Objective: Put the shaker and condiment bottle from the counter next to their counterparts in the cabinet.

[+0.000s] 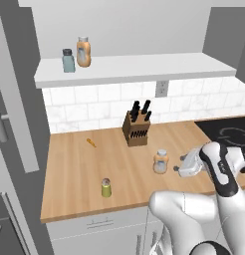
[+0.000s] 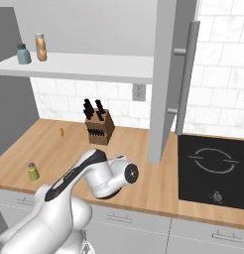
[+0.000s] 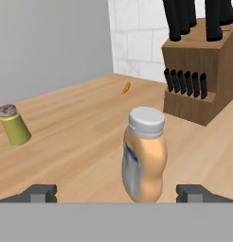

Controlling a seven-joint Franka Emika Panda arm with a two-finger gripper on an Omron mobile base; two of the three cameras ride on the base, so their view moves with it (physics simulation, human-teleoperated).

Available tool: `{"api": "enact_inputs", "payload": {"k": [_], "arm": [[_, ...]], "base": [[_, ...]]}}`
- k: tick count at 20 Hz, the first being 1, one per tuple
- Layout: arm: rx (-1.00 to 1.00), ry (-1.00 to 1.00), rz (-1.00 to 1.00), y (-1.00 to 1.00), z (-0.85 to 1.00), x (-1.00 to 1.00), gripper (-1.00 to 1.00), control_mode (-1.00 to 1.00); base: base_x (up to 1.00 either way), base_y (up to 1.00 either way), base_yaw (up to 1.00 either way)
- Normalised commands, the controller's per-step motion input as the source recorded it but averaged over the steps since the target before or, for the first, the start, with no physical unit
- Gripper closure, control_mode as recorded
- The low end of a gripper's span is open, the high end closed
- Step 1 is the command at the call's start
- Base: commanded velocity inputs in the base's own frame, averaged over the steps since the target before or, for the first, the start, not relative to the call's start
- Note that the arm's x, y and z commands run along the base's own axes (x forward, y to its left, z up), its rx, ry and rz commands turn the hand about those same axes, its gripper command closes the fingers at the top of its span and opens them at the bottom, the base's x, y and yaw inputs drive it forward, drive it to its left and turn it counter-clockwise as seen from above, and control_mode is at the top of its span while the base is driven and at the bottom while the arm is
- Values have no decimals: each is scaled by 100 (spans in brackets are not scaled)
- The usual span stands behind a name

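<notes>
The orange-tan condiment bottle stands upright on the wooden counter, in front of the knife block. My gripper is level with it on its right, open, with the fingertips spread wide to either side of the bottle and a little short of it. The yellow-green shaker stands alone near the counter's front edge, to the left. On the cabinet shelf stand the blue-grey shaker and a second orange bottle, side by side at the left end.
A wooden knife block stands near the tiled back wall. A small orange scrap lies left of it. A black cooktop is at the right. An open cabinet door hangs over the counter.
</notes>
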Motion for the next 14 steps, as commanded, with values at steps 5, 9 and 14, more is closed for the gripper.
{"api": "enact_inputs", "payload": {"k": [5, 9, 14], "arm": [[0, -1, -5, 46, -34, 4, -100, -100], [0, -5, -5, 39, -29, 14, -100, -100], [-1, -10, -5, 35, -34, 18, -100, -100]], "base": [[0, 0, 0], [0, 0, 0], [0, 0, 0]]}}
